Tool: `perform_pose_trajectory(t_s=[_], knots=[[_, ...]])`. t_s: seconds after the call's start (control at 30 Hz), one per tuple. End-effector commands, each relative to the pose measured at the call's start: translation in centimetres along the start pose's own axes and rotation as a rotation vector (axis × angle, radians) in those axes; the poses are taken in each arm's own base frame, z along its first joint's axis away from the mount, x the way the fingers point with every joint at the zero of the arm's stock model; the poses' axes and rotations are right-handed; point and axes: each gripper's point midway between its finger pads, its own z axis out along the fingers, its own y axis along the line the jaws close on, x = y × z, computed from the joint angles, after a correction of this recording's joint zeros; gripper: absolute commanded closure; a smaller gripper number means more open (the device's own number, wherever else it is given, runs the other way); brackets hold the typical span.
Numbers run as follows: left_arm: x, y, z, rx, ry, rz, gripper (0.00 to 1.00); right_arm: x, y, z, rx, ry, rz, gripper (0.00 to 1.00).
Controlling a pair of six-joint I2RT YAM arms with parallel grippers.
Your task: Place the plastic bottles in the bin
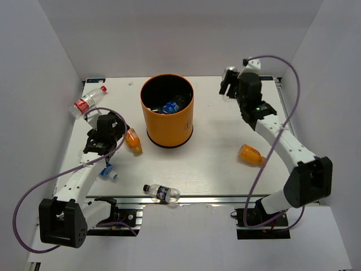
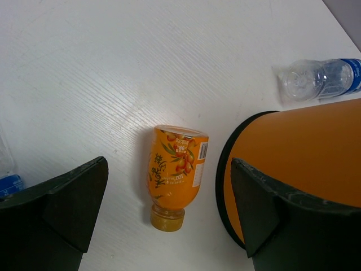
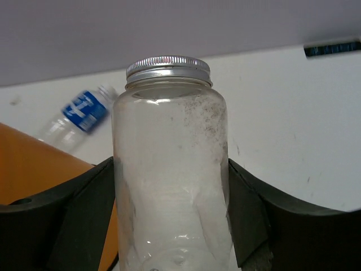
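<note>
The orange bin (image 1: 169, 129) stands mid-table with several bottles (image 1: 169, 106) inside. My left gripper (image 1: 119, 137) hangs open over an orange bottle (image 2: 174, 175) that lies on the table just left of the bin (image 2: 304, 152), cap toward me, with my left gripper (image 2: 169, 209) straddling it without touching. My right gripper (image 1: 228, 86) is raised to the right of the bin. It is shut on a clear bottle with a silver cap (image 3: 172, 164), and both fingers of my right gripper (image 3: 172, 226) press its sides.
Loose bottles lie about: a red-labelled one (image 1: 87, 103) far left, a blue-labelled one (image 1: 108, 172) under the left arm, a dark-labelled one (image 1: 162, 193) at the near edge, an orange one (image 1: 251, 154) by the right arm. Another blue-labelled bottle (image 2: 321, 79) lies beyond the bin.
</note>
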Motion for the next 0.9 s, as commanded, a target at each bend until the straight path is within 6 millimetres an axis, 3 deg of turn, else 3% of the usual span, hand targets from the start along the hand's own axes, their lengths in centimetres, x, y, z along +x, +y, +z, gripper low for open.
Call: perform_pose_trajectory(t_s=[0.0,0.07,0.1,0.13,0.17,0.2,0.23,0.27,0.3,0.33,0.37,0.43,0.47,0.53,0.57,0.67,0.87], knots=[[-0.5,-1.3,-0.5,0.068,-0.007,0.009,0.02,-11.0,3.3,-4.9,-0.173,-0.251,-0.046,0.67],[-0.2,-1.7,-0.6,0.093,0.012,0.016,0.02,-12.7,5.7,-6.6,-0.296,-0.277,-0.089,0.68],[0.1,-1.7,-0.6,0.096,0.02,0.021,0.02,-12.9,8.1,-7.8,-0.431,-0.271,-0.114,0.67],[0.2,-1.6,-0.6,0.096,0.022,0.02,0.02,-14.3,9.7,-9.1,-0.513,-0.298,-0.122,0.68],[0.3,-1.6,-0.6,0.095,0.026,0.02,0.02,-14.3,11.1,-9.8,-0.582,-0.285,-0.139,0.67],[0.4,-1.6,-0.5,0.098,0.027,0.02,0.02,-13.4,13.7,-10.6,-0.704,-0.259,-0.183,0.67],[0.5,-1.7,-0.5,0.101,0.033,0.019,0.02,-14.3,15.2,-11.6,-0.763,-0.278,-0.196,0.67],[0.8,-1.7,-0.4,0.105,0.042,0.023,0.02,-13.0,17.3,-11.7,-0.835,-0.245,-0.216,0.67],[0.9,-1.7,-0.4,0.108,0.049,0.024,0.02,-11.8,18.7,-12.2,-0.896,-0.214,-0.246,0.67],[1.0,-1.8,-0.4,0.108,0.056,0.025,0.02,-11.8,19.8,-12.6,-0.926,-0.219,-0.253,0.65],[1.1,-1.8,-0.3,0.104,0.062,0.029,0.02,-10.2,21.4,-12.3,-0.959,-0.182,-0.267,0.61],[1.4,-1.6,-0.2,0.096,0.073,0.032,0.02,-9.0,22.7,-11.7,-0.981,-0.152,-0.284,0.58],[1.8,-1.6,-0.2,0.099,0.086,0.035,0.02,-8.4,23.5,-11.1,-0.996,-0.13,-0.287,0.51],[2.5,-1.3,0.0,0.087,0.111,0.038,0.02,-7.3,24.0,-10.8,-1.022,-0.073,-0.281,0.28],[2.7,-1.3,0.0,0.09,0.122,0.039,0.02,-7.1,24.4,-10.5,-1.031,-0.063,-0.285,0.11],[3.8,-1.5,0.3,0.115,0.153,0.026,0.02,-7.0,24.3,-10.0,-1.013,-0.059,-0.288,0.11],[5.5,-1.9,1.6,0.115,0.212,0.034,0.02,-9.0,22.8,-10.5,-0.936,-0.118,-0.292,0.11]])
